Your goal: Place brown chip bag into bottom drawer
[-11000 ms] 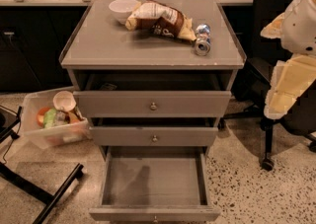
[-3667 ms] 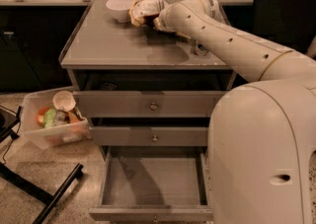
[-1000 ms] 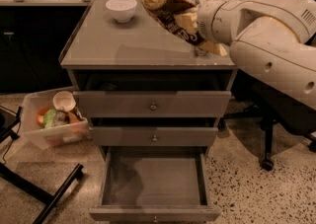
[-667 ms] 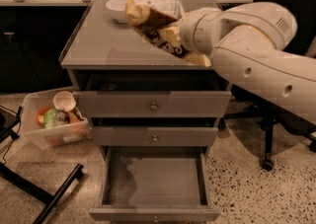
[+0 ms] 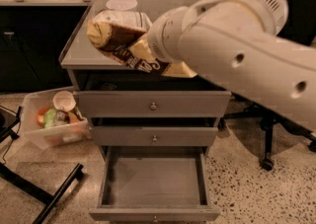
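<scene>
Brown chip bag: up in the air, over the front edge of the cabinet top.
Gripper: at the end of the big white arm, mostly hidden. We think it is clamped on the bag, since the bag hangs with nothing under it.
Bag's lie: it slants, with its high end to the picture's left of the gripper and its low end under the arm.
Bottom drawer: open, well below the bag and closer to us.
Way to go: we think the bag must come down and forward, past the top drawer and middle drawer.
White bowl: far back on top.
</scene>
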`<state>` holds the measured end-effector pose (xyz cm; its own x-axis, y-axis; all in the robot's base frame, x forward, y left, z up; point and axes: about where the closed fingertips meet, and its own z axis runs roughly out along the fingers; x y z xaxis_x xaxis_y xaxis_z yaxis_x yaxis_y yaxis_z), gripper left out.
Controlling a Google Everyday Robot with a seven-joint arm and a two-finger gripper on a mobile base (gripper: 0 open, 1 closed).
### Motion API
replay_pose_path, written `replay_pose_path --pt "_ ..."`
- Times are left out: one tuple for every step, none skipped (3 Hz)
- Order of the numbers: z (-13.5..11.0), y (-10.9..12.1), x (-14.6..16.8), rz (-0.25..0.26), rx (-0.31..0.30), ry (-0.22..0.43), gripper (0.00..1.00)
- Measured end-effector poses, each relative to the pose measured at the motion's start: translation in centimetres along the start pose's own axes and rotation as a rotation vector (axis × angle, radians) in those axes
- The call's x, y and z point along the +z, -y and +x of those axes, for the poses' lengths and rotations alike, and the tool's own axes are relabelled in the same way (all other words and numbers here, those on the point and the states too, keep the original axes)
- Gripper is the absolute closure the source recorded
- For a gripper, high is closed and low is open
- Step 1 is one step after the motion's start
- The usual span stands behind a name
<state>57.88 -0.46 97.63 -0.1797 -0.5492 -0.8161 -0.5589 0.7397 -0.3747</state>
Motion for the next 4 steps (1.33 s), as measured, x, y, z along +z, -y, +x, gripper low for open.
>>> replay_pose_path --pt "-0.8 -0.1 -2.4 -0.075 -0.007 -0.06 1.0" --pt "4.5 -2.8 -1.6 -0.216 -0.063 -0.236 1.0" --pt "13.1 -6.6 -1.4 -0.33 -0.161 -0.491 1.0" --pt "14.2 -6.9 -1.7 -0.345 -0.162 -0.531 1.0"
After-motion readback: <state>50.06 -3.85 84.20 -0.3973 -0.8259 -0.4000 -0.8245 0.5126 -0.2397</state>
